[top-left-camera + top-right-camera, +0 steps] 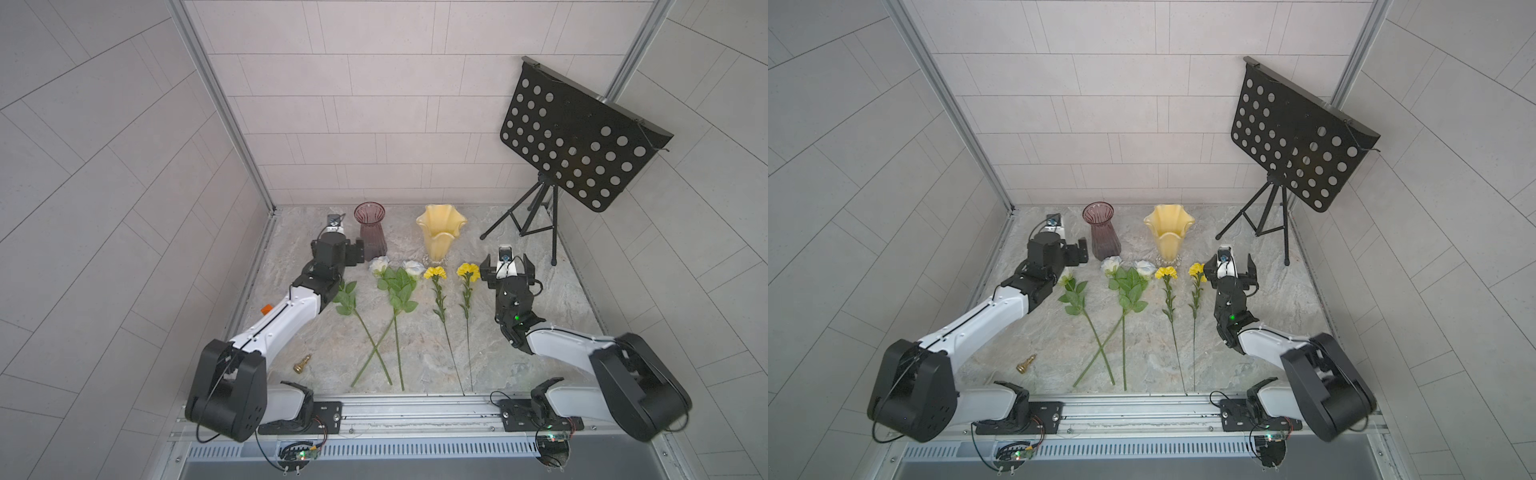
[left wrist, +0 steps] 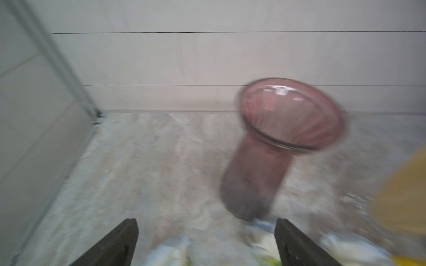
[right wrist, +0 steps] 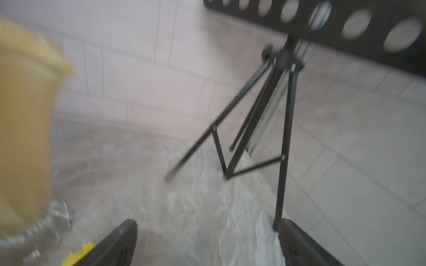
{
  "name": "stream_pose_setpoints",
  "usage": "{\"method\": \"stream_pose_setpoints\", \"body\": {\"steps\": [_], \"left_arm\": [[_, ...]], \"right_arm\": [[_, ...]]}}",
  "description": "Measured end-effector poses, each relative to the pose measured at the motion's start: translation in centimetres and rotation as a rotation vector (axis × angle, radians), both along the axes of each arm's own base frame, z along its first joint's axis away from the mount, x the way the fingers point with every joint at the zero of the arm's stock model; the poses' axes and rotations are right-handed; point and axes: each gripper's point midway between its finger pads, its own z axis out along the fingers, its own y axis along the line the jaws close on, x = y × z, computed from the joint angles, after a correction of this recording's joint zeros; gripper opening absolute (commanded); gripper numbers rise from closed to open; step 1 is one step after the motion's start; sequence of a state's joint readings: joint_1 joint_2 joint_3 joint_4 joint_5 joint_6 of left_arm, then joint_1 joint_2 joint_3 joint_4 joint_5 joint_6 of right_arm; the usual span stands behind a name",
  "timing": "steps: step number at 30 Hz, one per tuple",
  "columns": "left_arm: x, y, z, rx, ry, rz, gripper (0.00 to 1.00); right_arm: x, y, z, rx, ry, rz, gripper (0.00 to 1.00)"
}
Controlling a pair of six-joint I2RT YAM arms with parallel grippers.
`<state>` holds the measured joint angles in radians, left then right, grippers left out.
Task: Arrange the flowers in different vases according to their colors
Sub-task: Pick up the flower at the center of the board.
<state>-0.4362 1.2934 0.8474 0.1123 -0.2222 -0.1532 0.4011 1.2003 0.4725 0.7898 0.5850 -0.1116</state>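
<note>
A: Tiled walls [image 1: 374,104], marbled tabletop [image 1: 415,353]. In both top views, anything sorted?
B: Nothing yet. White roses [image 1: 379,264] and yellow carnations [image 1: 435,273] lie flat before the purple vase [image 1: 370,228] and yellow vase [image 1: 440,237], both empty.
A: Left wrist view?
B: Blurred. Left hand [image 2: 206,222] spread, gripping nothing, a rose near.
A: Right wrist view?
B: Right hand [image 3: 207,221] spread, empty, just beside a carnation.

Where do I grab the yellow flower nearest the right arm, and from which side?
Take the yellow flower by its thin stem, just below the bloom, coming straight down from above with the open right tool. It lies flat with the stem running toward the robot, so set the jaws across the stem. The frilly bloom would likely crush.
</note>
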Motion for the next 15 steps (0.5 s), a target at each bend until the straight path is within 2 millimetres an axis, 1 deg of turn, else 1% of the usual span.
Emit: {"method": "stream_pose_setpoints", "body": {"steps": [2,4,5,6,8,10,12,13,15], "left_arm": [[-3.2,-5.0,0.1,-0.012,0.004,-0.139,1.0],[-5.9,-7.7,0.2,-0.043,0.01,-0.232,1.0],[-6.7,-8.1,0.2,-0.066,0.013,-0.248,1.0],[-7.4,-8.0,0.2,-0.101,0.018,-0.242,1.0],[-7.9,-6.9,0.0,-0.164,0.036,-0.18,1.0],[-8.1,-5.7,-0.9,-0.198,0.073,-0.106,1.0],[-8.4,-4.3,-1.9,-0.203,0.11,-0.024,1.0],[-8.5,-3.3,-2.3,-0.204,0.124,0.034,1.0],[-9.1,-0.9,-3.1,-0.22,0.131,0.164,1.0]], "right_arm": [[-0.4,0.6,4.8,0.16,-0.04,0.015,1.0],[-1.5,0.3,7.2,0.344,-0.056,0.016,1.0],[-2.2,0.1,7.3,0.418,-0.053,0.034,1.0],[-2.8,0.2,6.4,0.472,-0.029,0.061,1.0],[-4.3,0.5,3.0,0.54,0.052,0.098,1.0],[-5.9,1.2,-2.2,0.548,0.197,0.115,1.0],[-7.1,1.6,-6.1,0.525,0.323,0.108,1.0],[-7.7,1.6,-7.7,0.515,0.373,0.099,1.0],[-8.3,1.6,-9.2,0.509,0.414,0.089,1.0]]}}
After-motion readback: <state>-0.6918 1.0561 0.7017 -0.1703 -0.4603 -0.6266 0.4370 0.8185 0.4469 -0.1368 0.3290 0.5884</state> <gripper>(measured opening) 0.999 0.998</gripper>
